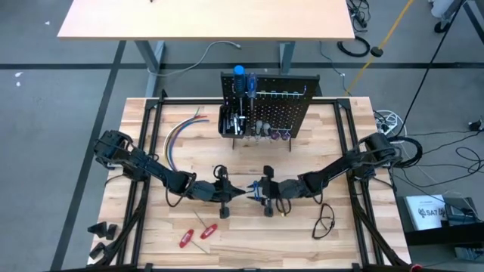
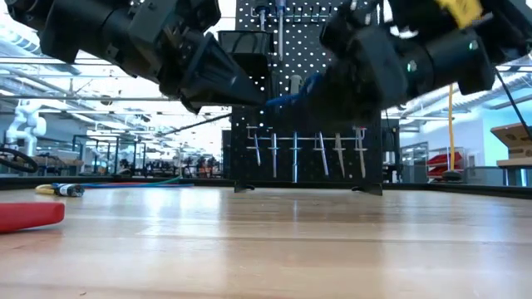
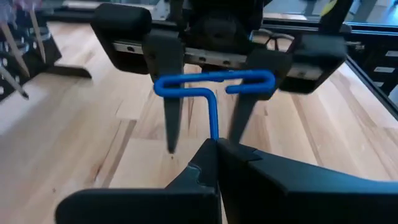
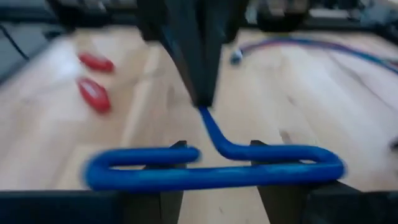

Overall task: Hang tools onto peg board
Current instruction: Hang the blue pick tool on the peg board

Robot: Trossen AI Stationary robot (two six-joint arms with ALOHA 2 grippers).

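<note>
A blue tool (image 3: 214,81) with a bent loop handle and a slim shaft hangs above the table's middle, between my two grippers. My left gripper (image 3: 216,144) is shut on its shaft. My right gripper (image 4: 217,147) faces it from the table's right, open. Its two fingers (image 3: 169,93) stand just behind the loop handle (image 4: 211,167), which is wider than the gap between them. The black peg board (image 1: 268,106) stands upright at the far middle. Several tools hang on it, and a blue-handled screwdriver (image 1: 239,75) is at its top left. My left gripper pinches the blue tool's shaft (image 3: 214,127) between its two fingertips, close to the handle. The fingers come nearly level from the table's left, along the shaft. The tool is lifted clear of the table, its loop handle level and crosswise. My right gripper's fingers stand at the loop handle; I cannot tell whether they touch it.
Two red-handled screwdrivers (image 1: 195,236) lie near the front edge, left of the middle. A bundle of coloured wires (image 1: 178,136) lies at the far left. A black cable loop (image 1: 325,221) lies at the front right. A black bin (image 1: 231,122) sits on the board's front.
</note>
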